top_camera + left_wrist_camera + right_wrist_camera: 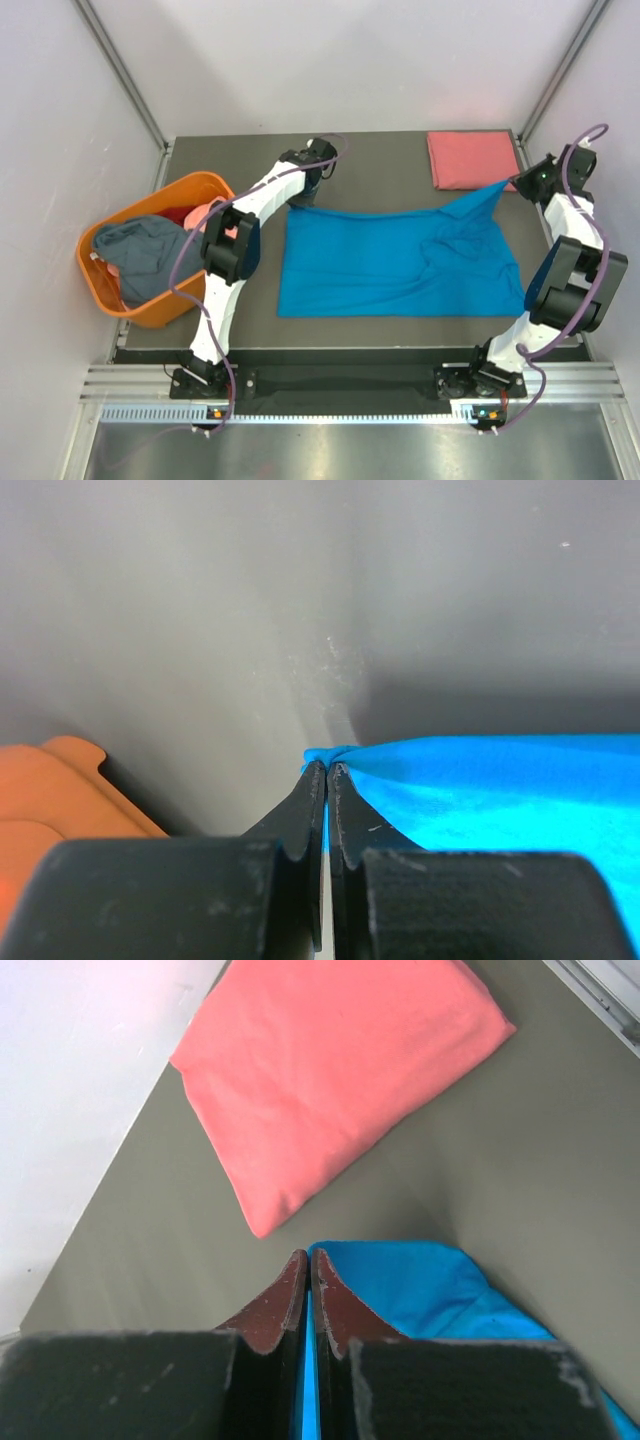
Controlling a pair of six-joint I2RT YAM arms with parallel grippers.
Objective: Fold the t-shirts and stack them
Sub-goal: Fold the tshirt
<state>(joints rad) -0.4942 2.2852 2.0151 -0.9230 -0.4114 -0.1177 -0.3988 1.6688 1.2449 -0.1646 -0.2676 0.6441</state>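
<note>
At 9 o'clock, at the edge of the dark surface (pixel 380 160), sits an orange basket (pixel 165 308) with a crumpled grey-blue t-shirt (pixel 150 255) lying in it. Just to its right, the left claw (pixel 328 770) is pinched tight on the far-left corner of the bright blue t-shirt (pixel 390 260), and a small nub of blue cloth shows between its black fingertips. The blue shirt is spread across the middle of the surface, mostly flat, with wrinkles toward its right side. At 1 o'clock a salmon-pink t-shirt (pixel 470 158) lies folded into a neat rectangle near the far edge. Just beside it, toward 3 o'clock, the right claw (pixel 308 1258) is clamped on the blue shirt's far-right corner. That corner is drawn up into a peak pointing toward the folded pink one, without touching it.
</note>
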